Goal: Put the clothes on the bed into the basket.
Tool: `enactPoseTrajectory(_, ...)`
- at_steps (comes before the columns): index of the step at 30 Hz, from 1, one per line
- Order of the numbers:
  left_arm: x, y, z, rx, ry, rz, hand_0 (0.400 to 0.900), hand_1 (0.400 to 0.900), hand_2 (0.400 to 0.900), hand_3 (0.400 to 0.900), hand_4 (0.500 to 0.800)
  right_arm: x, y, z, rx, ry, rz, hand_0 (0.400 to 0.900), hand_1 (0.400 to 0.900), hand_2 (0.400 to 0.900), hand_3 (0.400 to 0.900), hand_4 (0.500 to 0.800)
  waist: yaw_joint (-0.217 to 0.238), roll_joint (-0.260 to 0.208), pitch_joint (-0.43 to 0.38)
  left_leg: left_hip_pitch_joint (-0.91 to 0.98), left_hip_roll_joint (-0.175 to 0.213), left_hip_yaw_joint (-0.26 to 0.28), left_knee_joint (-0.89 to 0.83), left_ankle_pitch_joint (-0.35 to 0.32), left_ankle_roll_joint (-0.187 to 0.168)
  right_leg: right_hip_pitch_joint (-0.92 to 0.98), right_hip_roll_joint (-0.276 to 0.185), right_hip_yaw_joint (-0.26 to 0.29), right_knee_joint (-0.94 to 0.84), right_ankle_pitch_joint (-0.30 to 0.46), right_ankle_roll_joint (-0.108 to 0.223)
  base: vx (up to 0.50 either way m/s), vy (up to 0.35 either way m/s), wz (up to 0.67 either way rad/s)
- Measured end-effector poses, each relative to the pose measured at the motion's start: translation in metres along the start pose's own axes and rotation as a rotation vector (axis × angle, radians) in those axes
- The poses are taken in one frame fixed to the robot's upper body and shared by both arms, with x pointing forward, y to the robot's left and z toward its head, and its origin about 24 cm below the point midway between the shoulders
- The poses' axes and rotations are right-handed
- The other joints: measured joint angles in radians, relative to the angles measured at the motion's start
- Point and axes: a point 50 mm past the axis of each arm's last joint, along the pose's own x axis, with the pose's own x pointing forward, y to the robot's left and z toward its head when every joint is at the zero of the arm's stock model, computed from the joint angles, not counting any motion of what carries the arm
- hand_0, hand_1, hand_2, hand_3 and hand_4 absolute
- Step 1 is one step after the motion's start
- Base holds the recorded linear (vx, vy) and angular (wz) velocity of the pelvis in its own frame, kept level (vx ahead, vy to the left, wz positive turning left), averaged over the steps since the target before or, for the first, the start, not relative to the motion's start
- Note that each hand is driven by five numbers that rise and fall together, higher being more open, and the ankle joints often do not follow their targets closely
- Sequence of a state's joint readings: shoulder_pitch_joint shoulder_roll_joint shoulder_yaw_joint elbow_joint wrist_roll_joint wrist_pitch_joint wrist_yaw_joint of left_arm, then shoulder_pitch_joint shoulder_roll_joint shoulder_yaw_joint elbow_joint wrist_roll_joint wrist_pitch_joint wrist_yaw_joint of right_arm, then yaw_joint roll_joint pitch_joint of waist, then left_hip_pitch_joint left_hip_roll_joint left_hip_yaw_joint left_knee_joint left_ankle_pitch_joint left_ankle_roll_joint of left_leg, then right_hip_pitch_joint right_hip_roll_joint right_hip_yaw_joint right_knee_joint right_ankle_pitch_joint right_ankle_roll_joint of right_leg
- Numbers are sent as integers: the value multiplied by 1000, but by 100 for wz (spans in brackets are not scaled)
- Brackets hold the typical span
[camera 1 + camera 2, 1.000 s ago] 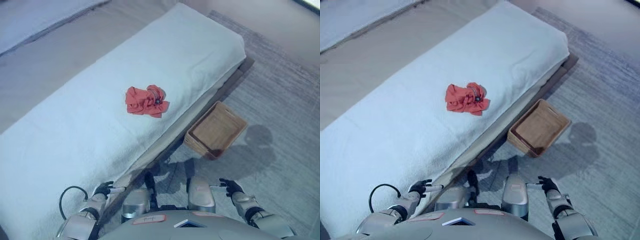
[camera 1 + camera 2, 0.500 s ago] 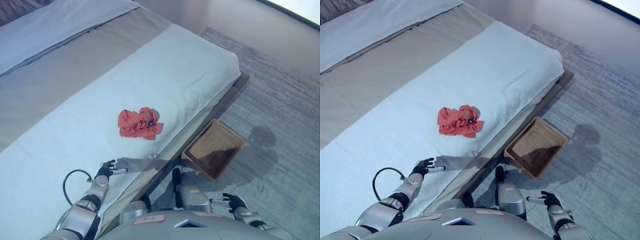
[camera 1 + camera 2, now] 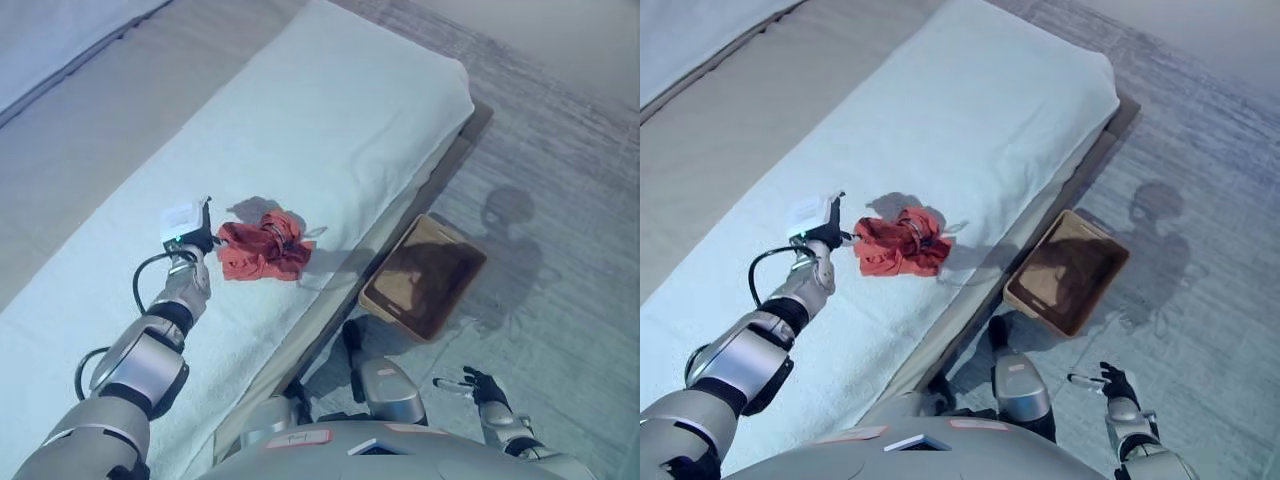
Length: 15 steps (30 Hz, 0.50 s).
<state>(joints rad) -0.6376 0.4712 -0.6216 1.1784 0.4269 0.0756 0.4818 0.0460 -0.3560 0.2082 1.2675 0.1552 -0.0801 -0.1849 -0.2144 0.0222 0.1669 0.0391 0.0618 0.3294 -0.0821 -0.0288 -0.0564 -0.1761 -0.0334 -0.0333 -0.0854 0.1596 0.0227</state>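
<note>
A crumpled red cloth point(image 3: 262, 249) lies on the white bed cover point(image 3: 340, 120), a little in from the bed's near edge. My left hand point(image 3: 196, 239) is stretched out over the bed and sits at the cloth's left edge, fingers open and pointing forward past it. An empty brown woven basket point(image 3: 425, 280) stands on the floor against the side of the bed, to the right of the cloth. My right hand point(image 3: 1110, 383) hangs low over the carpet at the lower right, open and empty.
The bed runs from lower left to upper right, with a grey sheet point(image 3: 90, 130) on its far side and a flat white cover at the top left. A dark bed frame edge point(image 3: 440, 180) borders the grey carpet point(image 3: 570, 200) on the right.
My left arm has reached forward across the bed, and the hand has gone from the near edge to the cloth's left side. The camera has shifted. The right hand stays low.
</note>
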Motion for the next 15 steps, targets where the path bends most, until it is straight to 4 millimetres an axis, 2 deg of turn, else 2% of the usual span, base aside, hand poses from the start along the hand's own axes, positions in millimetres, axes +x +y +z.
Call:
enactPoseTrajectory(4,13,19,3,24,-13,-14,900,900,900,900,800,3,-5,12,32,-25,-9,900,900,900,900,800,-29,0,-1,-66,-5,37,-1,0,0,-84,4,36,0,19,3,16,18,-17)
enactPoseTrajectory(7,19,29,7,16,-20,-38,900,900,900,900,800,4,-10,19,55,-50,-8,900,900,900,900,800,-59,2,-3,-108,-5,42,-10,-3,-4,-131,7,48,1,24,4,19,0,-12)
enactPoseTrajectory(9,25,40,9,-19,-12,-47,900,900,900,900,800,5,-13,25,77,-62,-15,900,900,900,900,800,-63,1,-4,-143,-5,51,-10,-3,-5,-171,8,52,0,33,5,36,-13,-9)
enactPoseTrajectory(15,25,35,-4,-91,56,-155,900,900,900,900,800,5,-14,31,104,-78,-13,900,900,900,900,800,-83,-1,-3,-181,-1,71,-11,-1,-7,-217,18,69,0,42,1,62,11,-16)
